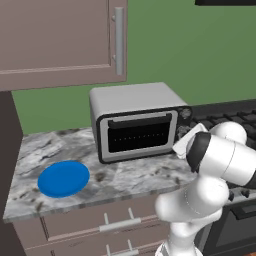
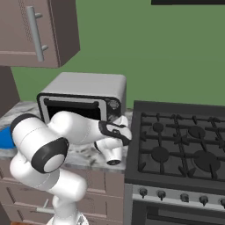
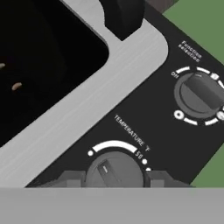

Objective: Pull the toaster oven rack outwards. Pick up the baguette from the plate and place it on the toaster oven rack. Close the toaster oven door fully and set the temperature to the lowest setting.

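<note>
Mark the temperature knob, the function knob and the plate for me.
temperature knob (image 3: 114, 170), hand view, on its grey face between the fingertips.
function knob (image 3: 200, 93), hand view, on its raised bar.
plate (image 1: 63, 178), left base view, on the bare blue middle.

A grey-and-white marbled stone countertop (image 1: 135, 175) runs along a green wall, above brown drawers with silver handles; a boxy silver-grey toaster oven (image 1: 135, 120) stands on it toward the back right, its door shut; a flat bright blue plate (image 1: 63, 178) lies bare near the front left edge, well apart from the oven.
</note>
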